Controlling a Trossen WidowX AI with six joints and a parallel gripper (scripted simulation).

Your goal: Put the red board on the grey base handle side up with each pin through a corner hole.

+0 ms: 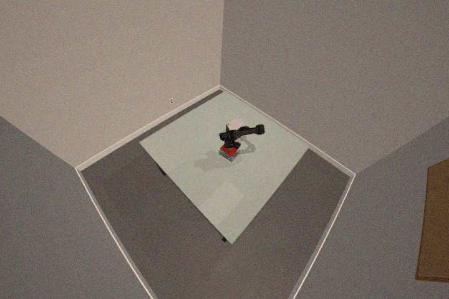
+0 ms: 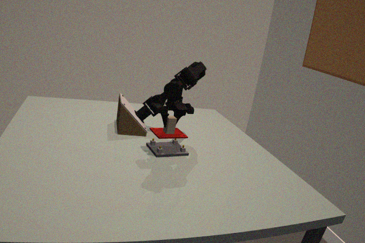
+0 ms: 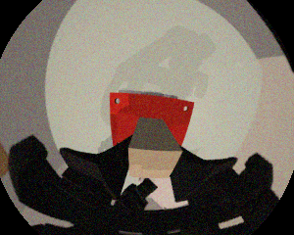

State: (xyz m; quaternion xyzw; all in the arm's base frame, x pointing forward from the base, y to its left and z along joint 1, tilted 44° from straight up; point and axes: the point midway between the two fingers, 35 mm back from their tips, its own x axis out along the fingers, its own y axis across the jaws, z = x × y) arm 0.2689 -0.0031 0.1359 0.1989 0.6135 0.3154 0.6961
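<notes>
Exterior view, and the biggest thing here is the pale table (image 1: 183,134) (image 2: 73,186) (image 3: 88,73), its near right corner out at four o'clock, well apart from the work. Seen from the top, the longest run of tabletop from the work to an edge goes toward six o'clock. Over it leans the black arm (image 1: 247,131) (image 2: 174,91), and in the exterior view a wedge-shaped block (image 1: 234,123) (image 2: 130,123) (image 3: 163,190) stands at ten o'clock of the grey base, a strip of table between them.

Down to the grey base (image 1: 233,156) (image 2: 168,149) (image 3: 147,93): flat on the table, four short posts up, each with its gold pin in plain sight. And here's the red board (image 1: 227,151) (image 2: 157,132) (image 3: 124,110), up in the air, handle side up, open space between its underside and the pins! From the top, a band of base shows past the board's edge at six o'clock. The wrist view gives two corner holes, at eleven and one o'clock from the handle, with only a thin sliver of base beyond the far edge.

Now the gripper (image 1: 229,145) (image 2: 170,126) (image 3: 150,137): pinching the square handle (image 2: 171,125) (image 3: 156,162), one finger on either side, the board hanging below.
</notes>
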